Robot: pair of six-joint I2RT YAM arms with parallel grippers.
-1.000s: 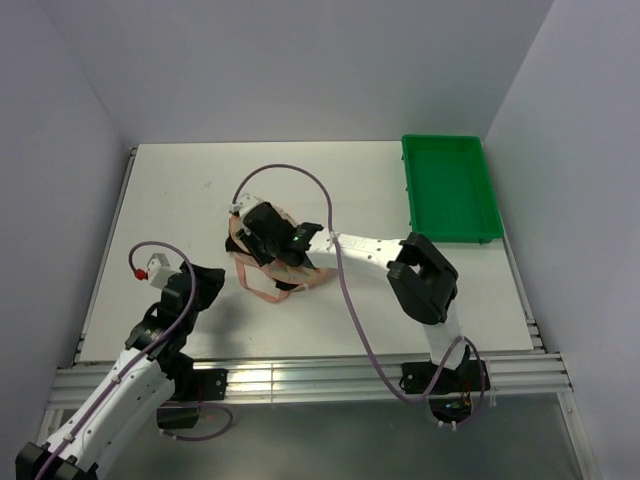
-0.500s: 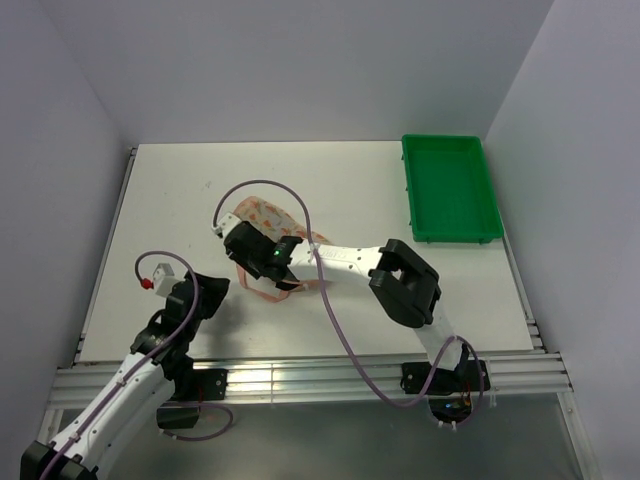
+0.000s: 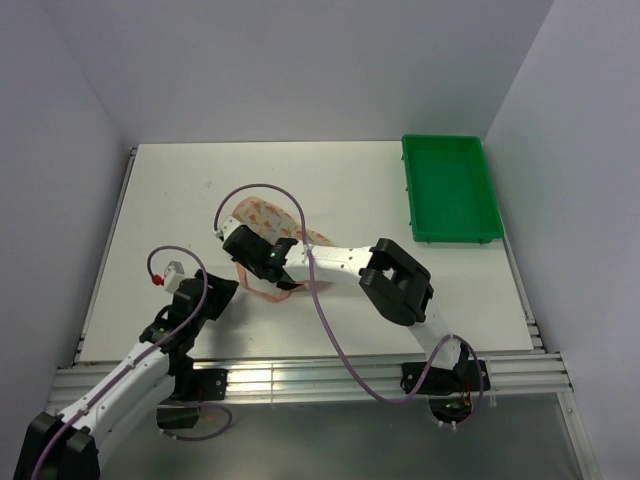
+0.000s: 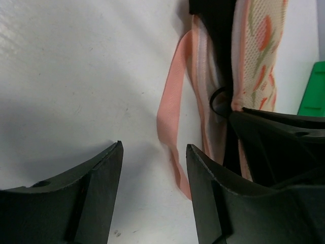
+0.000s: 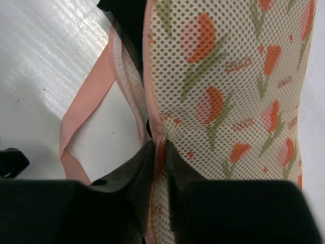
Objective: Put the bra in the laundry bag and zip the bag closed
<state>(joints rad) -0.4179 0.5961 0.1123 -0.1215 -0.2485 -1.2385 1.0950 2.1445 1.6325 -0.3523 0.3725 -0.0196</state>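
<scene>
The right tool point(image 5: 160, 150) is clenched on the bag point(image 5: 228, 91), its fingers point(image 5: 134, 173) pinching the tulip-print mesh at the pink-trimmed edge. The black bra point(image 5: 127, 15) shows in the bag's open side, between the trim and the mesh panel. A pink strap point(image 5: 81, 112) loops out from the bag onto the white desk point(image 3: 180, 200). The left tool point(image 4: 153, 147) stands released, fingers apart over bare desk just beside that strap, on the bag's near-left side, holding nothing. A green tray point(image 3: 450, 195) sits well apart to the bag's right, toward the back of the desk.
</scene>
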